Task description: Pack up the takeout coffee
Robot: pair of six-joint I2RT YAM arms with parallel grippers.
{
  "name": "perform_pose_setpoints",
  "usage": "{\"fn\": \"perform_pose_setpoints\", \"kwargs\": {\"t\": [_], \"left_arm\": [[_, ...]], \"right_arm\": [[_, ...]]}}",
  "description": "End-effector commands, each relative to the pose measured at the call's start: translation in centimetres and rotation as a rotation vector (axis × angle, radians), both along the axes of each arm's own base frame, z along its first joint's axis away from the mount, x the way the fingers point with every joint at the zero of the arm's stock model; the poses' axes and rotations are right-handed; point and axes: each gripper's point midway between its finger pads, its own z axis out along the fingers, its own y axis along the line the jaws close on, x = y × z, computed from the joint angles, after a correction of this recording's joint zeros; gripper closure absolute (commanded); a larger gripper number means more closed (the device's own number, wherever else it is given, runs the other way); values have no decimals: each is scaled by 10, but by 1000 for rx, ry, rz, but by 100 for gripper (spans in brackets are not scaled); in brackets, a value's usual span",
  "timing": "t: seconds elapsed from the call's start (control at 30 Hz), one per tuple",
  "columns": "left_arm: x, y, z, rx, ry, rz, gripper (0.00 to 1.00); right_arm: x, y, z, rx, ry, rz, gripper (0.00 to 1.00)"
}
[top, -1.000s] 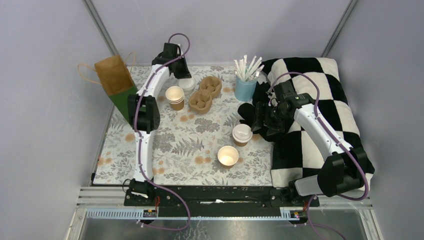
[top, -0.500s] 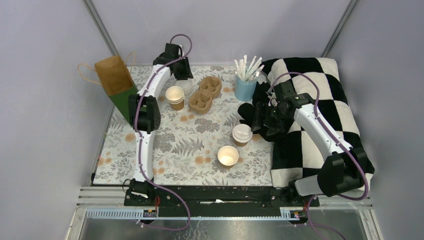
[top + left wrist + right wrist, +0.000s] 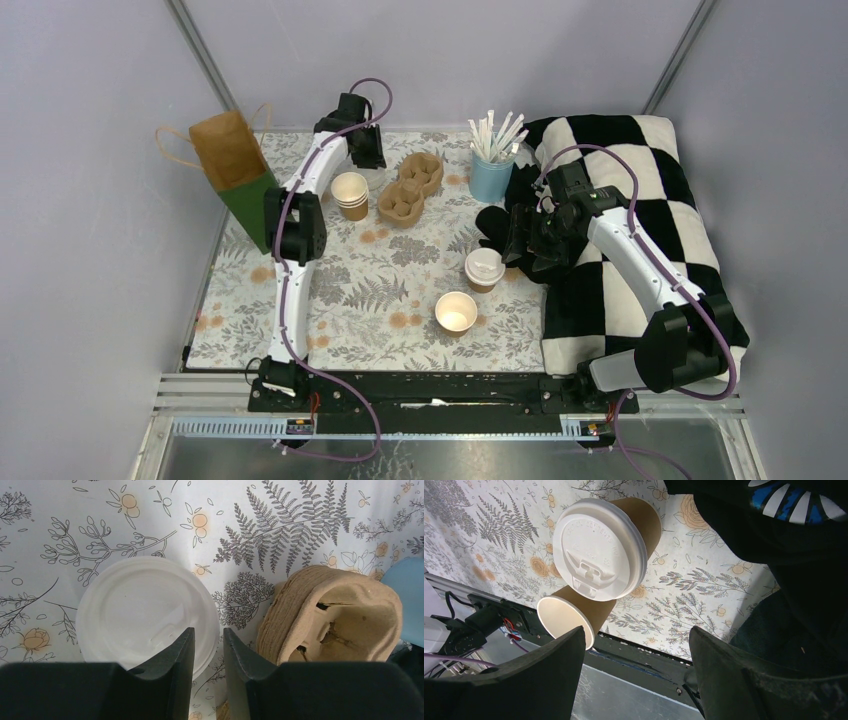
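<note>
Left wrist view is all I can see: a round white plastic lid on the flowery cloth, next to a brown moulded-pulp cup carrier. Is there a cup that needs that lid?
Observer: Yes. The top view shows an open tan paper cup standing lidless towards the front of the flowery cloth.
Visitor: What is the other arm doing?
Observer: The right gripper hangs open close to a second tan paper cup, this one lidded, and holds nothing.
Visitor: And the bit of blue at my right edge?
Observer: That is a light-blue cup full of white straws.
</note>
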Motion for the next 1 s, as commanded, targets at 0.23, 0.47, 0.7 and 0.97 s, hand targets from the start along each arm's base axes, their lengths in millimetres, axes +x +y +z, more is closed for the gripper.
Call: {"fn": "perform_pose_setpoints", "kwargs": {"t": [0.23,0.47,0.7,0.97], "left_arm": [[18,-5,21,9,-91,-4,76],[21,-6,30,9,-112,6,89],[24,-2,44,21,-144,23,100],[20,-2,41,37,-133,6,84]], "right_arm": [[2,5,6,22,-16,15,18],[3,5,6,20,-16,16,18],[3,5,6,22,-18,18,19],[3,6,7,26,-23,18,19]]}}
